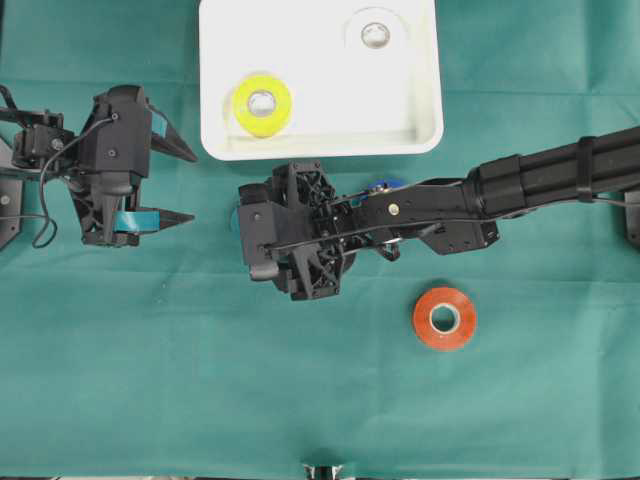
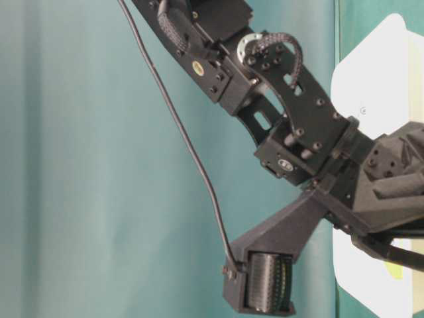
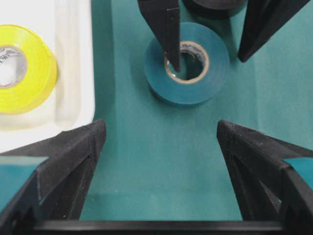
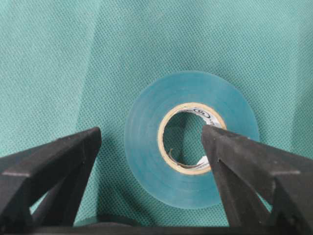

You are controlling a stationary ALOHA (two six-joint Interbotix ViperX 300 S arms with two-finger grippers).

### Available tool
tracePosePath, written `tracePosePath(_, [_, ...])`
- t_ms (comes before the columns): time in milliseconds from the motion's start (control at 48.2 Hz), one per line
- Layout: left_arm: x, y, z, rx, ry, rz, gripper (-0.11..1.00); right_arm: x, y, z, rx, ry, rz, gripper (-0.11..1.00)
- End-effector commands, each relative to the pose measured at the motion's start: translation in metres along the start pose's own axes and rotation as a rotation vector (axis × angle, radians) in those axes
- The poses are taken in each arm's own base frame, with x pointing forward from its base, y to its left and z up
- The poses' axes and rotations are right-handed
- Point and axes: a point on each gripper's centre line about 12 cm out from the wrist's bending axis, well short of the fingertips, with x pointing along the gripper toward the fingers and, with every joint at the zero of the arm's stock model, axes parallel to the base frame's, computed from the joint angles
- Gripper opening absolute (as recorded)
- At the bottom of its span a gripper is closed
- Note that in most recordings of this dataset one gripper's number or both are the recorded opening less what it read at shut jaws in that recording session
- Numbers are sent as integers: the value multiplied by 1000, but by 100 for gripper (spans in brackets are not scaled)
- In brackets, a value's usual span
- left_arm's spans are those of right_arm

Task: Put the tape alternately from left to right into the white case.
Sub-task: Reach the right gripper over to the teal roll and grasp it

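A teal roll of tape [image 4: 190, 139] lies flat on the green cloth. My right gripper [image 4: 151, 132] is down over it, open. One finger [image 4: 230, 156] stands inside the pale core; the other [image 4: 63, 161] is outside the roll with a gap to it. The left wrist view shows the same teal roll [image 3: 188, 63] ahead of my left gripper [image 3: 161, 125], which is open, empty and well short of it. The white case [image 1: 220, 120] holds a yellow roll [image 1: 262, 103] and a white roll [image 1: 375, 35]. An orange-red roll [image 1: 445, 318] lies on the cloth.
The right arm [image 1: 520, 185] reaches across the middle, just below the case's near rim. A blue roll [image 1: 386, 184] peeks out from under it. A black roll [image 3: 215, 5] sits just to the right of the teal one. The left gripper [image 1: 194, 187] is at the far left.
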Motion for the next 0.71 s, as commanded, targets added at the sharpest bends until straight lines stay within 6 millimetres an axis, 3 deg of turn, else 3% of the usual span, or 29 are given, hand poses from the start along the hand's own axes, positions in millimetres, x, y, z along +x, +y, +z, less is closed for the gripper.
tracePosePath(0, [-2, -1, 7, -1, -28, -1, 98, -8, 2, 14, 0, -41, 6, 64])
tracePosePath(124, [-2, -1, 6, -1, -26, -1, 98, -8, 2, 14, 0, -43, 6, 27])
tracePosePath(249, [-2, -1, 6, 1, -26, -1, 98, -8, 1, 15, 1, -41, 4, 3])
tracePosePath(685, [-2, -1, 8, -1, -29, -1, 98, -13, 2, 19, 1, -55, 7, 2])
